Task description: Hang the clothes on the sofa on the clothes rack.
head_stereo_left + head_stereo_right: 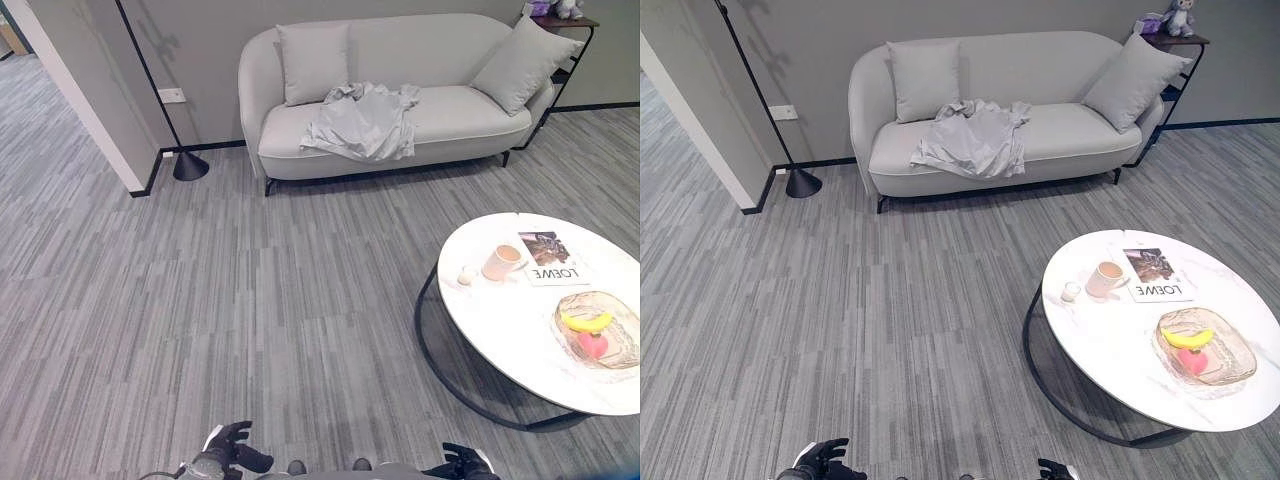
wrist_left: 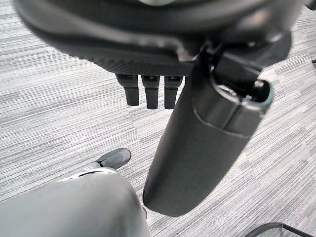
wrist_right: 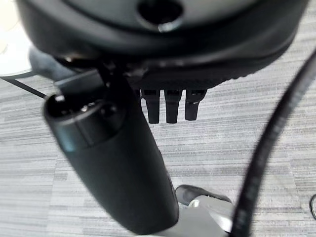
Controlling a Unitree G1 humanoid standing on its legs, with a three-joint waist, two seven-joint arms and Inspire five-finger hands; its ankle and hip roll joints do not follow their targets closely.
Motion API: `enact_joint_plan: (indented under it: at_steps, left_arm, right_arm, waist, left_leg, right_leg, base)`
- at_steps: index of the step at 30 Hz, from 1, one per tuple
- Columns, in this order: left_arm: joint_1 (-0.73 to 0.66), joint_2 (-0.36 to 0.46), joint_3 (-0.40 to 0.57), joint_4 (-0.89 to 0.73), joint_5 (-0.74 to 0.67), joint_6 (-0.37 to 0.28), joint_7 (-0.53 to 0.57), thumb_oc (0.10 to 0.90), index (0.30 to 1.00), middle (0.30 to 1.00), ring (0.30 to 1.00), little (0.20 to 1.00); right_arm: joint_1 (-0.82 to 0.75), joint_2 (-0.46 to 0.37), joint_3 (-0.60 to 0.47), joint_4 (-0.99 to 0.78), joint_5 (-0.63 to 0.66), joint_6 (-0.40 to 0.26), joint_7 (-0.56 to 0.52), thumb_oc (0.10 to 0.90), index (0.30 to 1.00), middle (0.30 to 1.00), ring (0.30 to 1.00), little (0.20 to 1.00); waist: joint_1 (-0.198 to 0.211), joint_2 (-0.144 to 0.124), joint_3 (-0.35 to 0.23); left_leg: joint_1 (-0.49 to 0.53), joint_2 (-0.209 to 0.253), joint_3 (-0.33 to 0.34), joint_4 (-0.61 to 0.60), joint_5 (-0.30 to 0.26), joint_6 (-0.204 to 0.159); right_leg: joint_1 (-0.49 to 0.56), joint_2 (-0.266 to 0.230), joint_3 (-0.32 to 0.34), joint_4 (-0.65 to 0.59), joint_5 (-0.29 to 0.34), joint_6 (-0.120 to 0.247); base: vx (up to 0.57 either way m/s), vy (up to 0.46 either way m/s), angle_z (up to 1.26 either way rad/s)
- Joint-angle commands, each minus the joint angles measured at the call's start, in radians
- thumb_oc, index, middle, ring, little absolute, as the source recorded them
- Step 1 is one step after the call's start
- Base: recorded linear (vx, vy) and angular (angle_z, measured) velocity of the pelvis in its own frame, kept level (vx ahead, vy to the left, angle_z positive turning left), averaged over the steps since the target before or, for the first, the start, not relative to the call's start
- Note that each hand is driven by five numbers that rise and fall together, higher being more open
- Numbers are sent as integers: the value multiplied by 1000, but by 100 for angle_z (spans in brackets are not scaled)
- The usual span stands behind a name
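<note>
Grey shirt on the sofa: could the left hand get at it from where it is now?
Probably not yet. The grey shirt lies on the sofa seat, far across bare carpet from the left hand, which hangs open, low at the robot's side. Nothing blocks the way.

Lighting is even and bright across the room, with no dim areas. The pale sofa [image 1: 390, 105] and the grey garment [image 1: 362, 122] on it are softly lit, with only gentle shading in the folds. A narrow dark shadow runs under the sofa's front edge, and the floor lamp [image 1: 165, 100] throws a faint shadow up the far wall. The round coffee table [image 1: 520, 330] casts a soft shadow on the floor at its near left side; its white top shows mild sheen, no harsh glare. Straight lines bow slightly toward the edges. In the wrist views the left robot hand [image 2: 197, 148] and right robot hand [image 3: 118, 163] are close and blurred, while the floor beyond is sharper.
</note>
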Motion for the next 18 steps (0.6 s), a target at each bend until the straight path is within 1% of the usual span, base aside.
enact_joint_plan:
  at_steps: [1,6,11,12,14,15,16,17,18]
  left_arm:
    - [-47,19,6,19,-8,-25,16,800,900,900,900,900]
    - [-47,19,11,17,-10,-25,22,800,900,900,900,900]
    - [-64,30,13,-10,-32,-23,24,800,900,900,900,900]
    - [-73,35,6,-17,-27,-22,25,800,900,900,900,900]
    - [-82,41,-8,-32,-14,-23,26,800,900,900,900,900]
    - [-82,41,-8,-32,-14,-23,26,800,900,900,900,900]
    - [-85,48,-8,-57,-24,-23,25,800,900,900,900,900]
    - [-85,50,-6,-64,-33,-24,24,800,900,900,900,900]
    - [-85,50,-6,-64,-33,-24,24,800,900,900,900,900]
  right_arm:
    - [-24,-45,21,-9,46,-29,-20,800,900,900,900,900]
    - [-19,-50,29,-36,33,-28,-20,800,900,900,900,900]
    - [-39,-61,41,-93,26,-28,-25,800,900,900,900,900]
    - [-44,-69,47,-108,20,-29,-26,800,900,900,900,900]
    - [-48,-79,51,-132,19,-31,-26,800,900,900,900,900]
    - [-48,-79,51,-132,19,-31,-26,800,900,900,900,900]
    - [-50,-91,55,-155,16,-32,-25,800,900,900,900,900]
    - [-52,-96,58,-162,16,-33,-25,800,900,900,900,900]
    - [-52,-96,58,-162,16,-33,-25,800,900,900,900,900]
  waist:
    - [-6,-51,-19]
    - [-8,-55,-15]
    - [-2,-58,9]
    - [2,-64,29]
    - [4,-73,51]
    - [4,-73,50]
    - [9,-81,72]
    - [10,-84,80]
    - [9,-83,78]
  left_leg:
    - [15,13,48,-17,-88,-42]
    - [26,14,50,-17,-93,-43]
    - [20,20,45,-17,-83,-38]
    - [8,21,44,6,-77,-36]
    - [-47,24,43,109,-106,-35]
    - [-51,25,42,113,-108,-35]
    - [-110,30,35,216,-125,-37]
    - [-148,38,33,287,-125,-38]
    - [-155,40,31,295,-128,-38]
  right_leg:
    - [81,-80,-3,-175,114,89]
    - [87,-75,2,-175,107,85]
    - [76,-67,5,-175,108,77]
    - [74,-68,10,-175,109,70]
    - [62,-71,13,-162,104,60]
    - [61,-71,12,-162,104,60]
    - [47,-74,14,-144,93,46]
    - [41,-75,14,-135,87,38]
    - [37,-73,12,-134,87,38]
  base:
    - [0,0,0]
    - [44,-31,-1]
    - [29,-71,-4]
    - [14,-119,-3]
    - [-6,-97,-6]
    - [-9,-107,-8]
    - [-1,-123,-1]
    - [-2,-124,-1]
    - [33,-173,3]
